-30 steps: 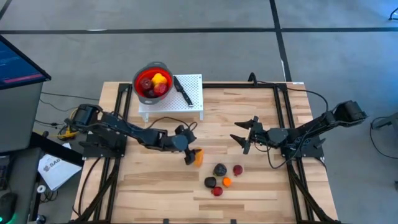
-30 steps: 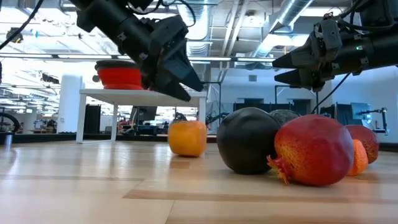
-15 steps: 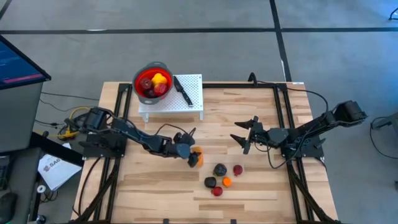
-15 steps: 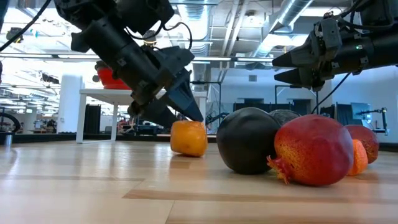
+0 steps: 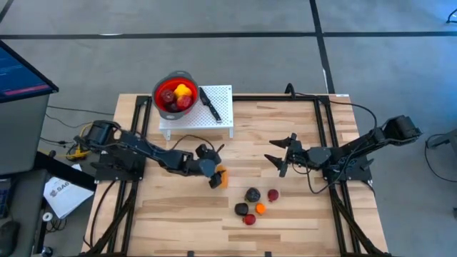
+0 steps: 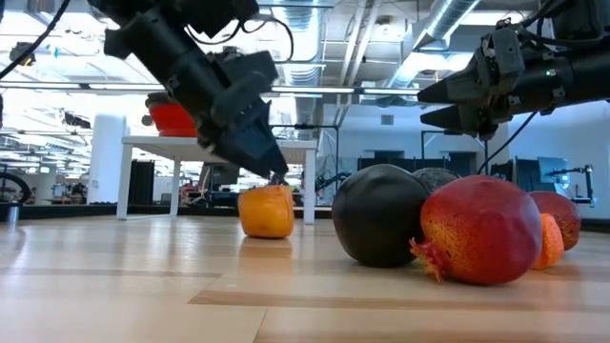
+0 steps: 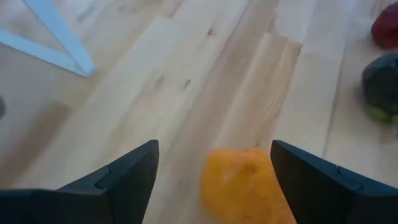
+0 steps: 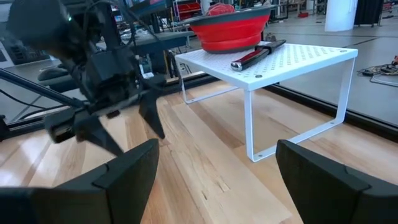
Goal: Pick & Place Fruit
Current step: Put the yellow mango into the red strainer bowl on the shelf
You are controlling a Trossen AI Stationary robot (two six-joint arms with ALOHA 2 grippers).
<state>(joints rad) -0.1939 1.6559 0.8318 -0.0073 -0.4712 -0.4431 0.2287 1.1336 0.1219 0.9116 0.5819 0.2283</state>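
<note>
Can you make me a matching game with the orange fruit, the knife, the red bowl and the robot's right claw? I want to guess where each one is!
Things:
1. orange fruit
2. knife
3. red bowl
4. right gripper

Places:
A. lying on the white rack beside the bowl
B. open in the air, away from all the fruit
C. on the table, between the open fingers of the left gripper
D. on the white rack, with fruit inside

Pairs: 1-C, 2-A, 3-D, 4-B
</note>
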